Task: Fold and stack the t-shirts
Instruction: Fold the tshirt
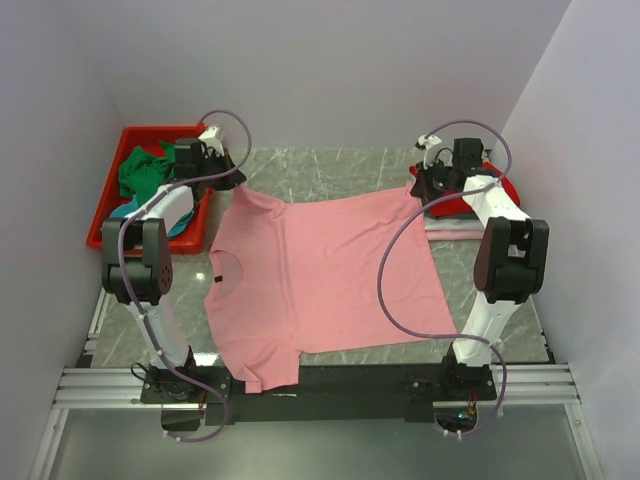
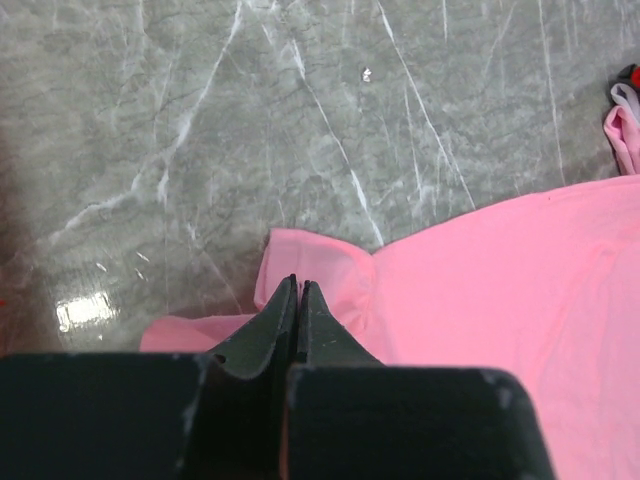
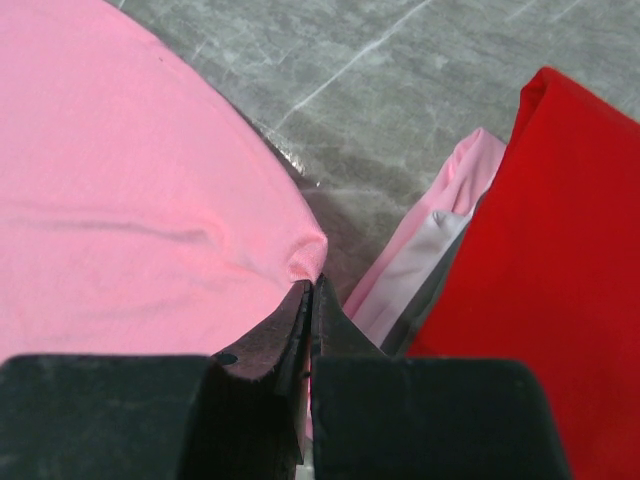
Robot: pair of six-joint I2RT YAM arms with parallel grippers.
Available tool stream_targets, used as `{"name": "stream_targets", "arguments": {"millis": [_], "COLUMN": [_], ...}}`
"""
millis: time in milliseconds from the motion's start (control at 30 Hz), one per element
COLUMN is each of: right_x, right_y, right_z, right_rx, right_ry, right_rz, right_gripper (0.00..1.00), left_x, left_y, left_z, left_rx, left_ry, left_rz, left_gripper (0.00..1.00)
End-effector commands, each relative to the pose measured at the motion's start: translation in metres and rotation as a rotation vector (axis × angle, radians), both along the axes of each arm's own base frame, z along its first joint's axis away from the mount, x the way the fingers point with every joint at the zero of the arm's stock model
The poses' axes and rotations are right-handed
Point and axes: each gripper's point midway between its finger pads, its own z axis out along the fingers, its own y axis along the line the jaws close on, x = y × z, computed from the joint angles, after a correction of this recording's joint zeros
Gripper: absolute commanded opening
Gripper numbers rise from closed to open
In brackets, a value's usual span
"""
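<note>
Grey marble table [image 1: 330,170], white walls enclosing it.

- Salmon pink t-shirt [image 1: 320,270]: lying spread flat at the table's middle, neck opening facing left, one sleeve hanging over the near edge.
- Left gripper [image 2: 298,287]: working at the shirt's far-left sleeve, fingers closed and pinching the sleeve cloth.
- Right gripper [image 3: 312,285]: working at the shirt's far-right hem corner, fingers closed and pinching that corner.
- Red t-shirt [image 3: 560,280]: lying folded just right of the shirt, covering a pale pink t-shirt [image 3: 440,230].
- Red bin [image 1: 105,215]: sitting left of the shirt, holding a crumpled green t-shirt [image 1: 140,172].
</note>
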Motion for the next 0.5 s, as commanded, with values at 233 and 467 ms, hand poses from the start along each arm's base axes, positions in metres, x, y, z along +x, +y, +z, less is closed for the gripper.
{"name": "stream_targets", "arguments": {"millis": [233, 467], "right_x": [-0.012, -0.015], "right_y": [-0.011, -0.013], "right_z": [0.028, 0.024], "right_rx": [0.031, 0.042], "right_ry": [-0.067, -0.059], "right_rz": [0.015, 0.013], "right_gripper": [0.0, 0.0], "left_x": [-0.02, -0.036], "left_y": [0.005, 0.008], "left_z": [0.057, 0.051], "left_rx": [0.048, 0.058], "left_ry": [-0.123, -0.088], "left_rz": [-0.006, 0.002], "left_gripper": [0.01, 0.01]}}
